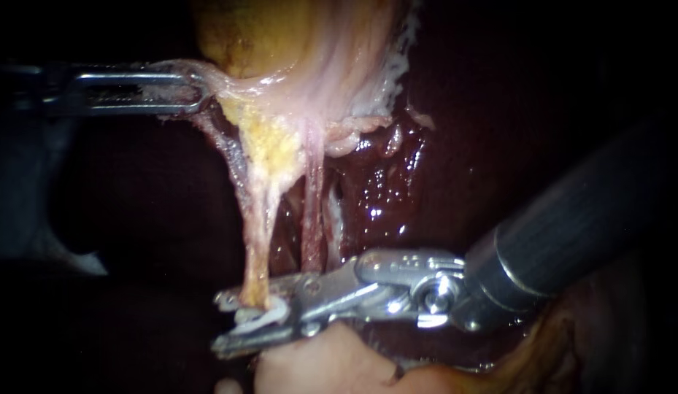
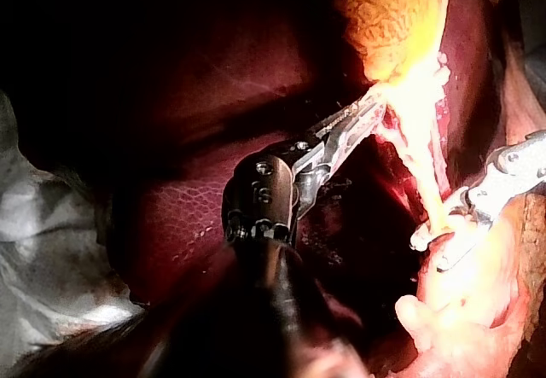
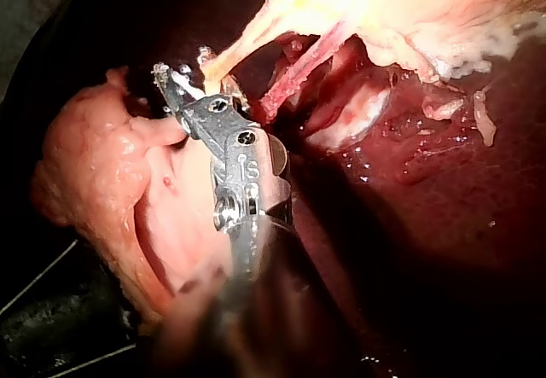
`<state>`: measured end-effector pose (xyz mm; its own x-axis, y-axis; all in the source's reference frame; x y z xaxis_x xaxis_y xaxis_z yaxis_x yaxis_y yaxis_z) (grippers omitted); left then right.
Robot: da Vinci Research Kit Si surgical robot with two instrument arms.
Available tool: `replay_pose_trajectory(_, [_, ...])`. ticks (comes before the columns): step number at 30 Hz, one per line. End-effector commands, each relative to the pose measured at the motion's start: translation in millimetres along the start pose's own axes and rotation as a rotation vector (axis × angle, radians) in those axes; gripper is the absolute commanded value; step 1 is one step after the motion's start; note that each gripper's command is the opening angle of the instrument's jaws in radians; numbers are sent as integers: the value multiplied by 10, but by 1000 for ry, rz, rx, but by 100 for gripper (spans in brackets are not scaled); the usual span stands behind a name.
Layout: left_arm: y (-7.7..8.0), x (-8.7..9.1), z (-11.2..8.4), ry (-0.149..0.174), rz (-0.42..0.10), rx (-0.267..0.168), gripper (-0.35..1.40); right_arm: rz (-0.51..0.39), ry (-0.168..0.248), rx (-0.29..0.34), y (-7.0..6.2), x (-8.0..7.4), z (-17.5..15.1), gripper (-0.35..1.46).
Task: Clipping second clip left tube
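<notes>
Left tube (image 1: 257, 219): pale, yellowish strand, centre of frame, running from under the gallbladder (image 1: 266, 33) at top centre down to lower centre. A pinker right tube (image 1: 313, 211) hangs just beside it.

Handling, as judged: soft, wet, thin, almost weightless. Slippery and easily torn. It looks taut, so it likely stays straight only while stretched. Best taken square across the bare strand, clear of the fatty yellow part near the gallbladder and clear of the right tube.

Left instrument (image 1: 189, 91): enters upper left, jaws closed on a pale fold at the gallbladder's lower end, holding it toward the left.

Right instrument (image 1: 223, 322): shaft from lower right, jaws at lower centre standing apart, a gap between them. The left tube's lower end sits in that gap. A white clip (image 1: 264, 315) lies there too. Whether either jaw bears on the tube, cannot tell.

Glossy dark liver (image 1: 386, 182) lies behind, centre right. A pale tissue lump (image 1: 317, 365) sits just under the right instrument.

Containers: none in view.
</notes>
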<state>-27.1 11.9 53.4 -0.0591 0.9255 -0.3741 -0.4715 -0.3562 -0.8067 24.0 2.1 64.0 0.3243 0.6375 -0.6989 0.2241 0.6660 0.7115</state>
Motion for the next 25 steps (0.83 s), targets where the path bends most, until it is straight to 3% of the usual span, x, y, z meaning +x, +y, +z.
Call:
replay_pose_trajectory(1, [0,0,0,0,0,0,-35,0,0,0,0,0,0,5])
replay_pose_trajectory(5, [0,0,0,0,0,0,-35,41,3,3,0,-1,-3,-35])
replay_pose_trajectory(9, [0,0,0,0,0,0,-35,141,10,9,3,-3,-7,-35])
replay_pose_trajectory(25, [0,1,0,0,0,-1,-35,140,3,8,8,-6,-9,-35])
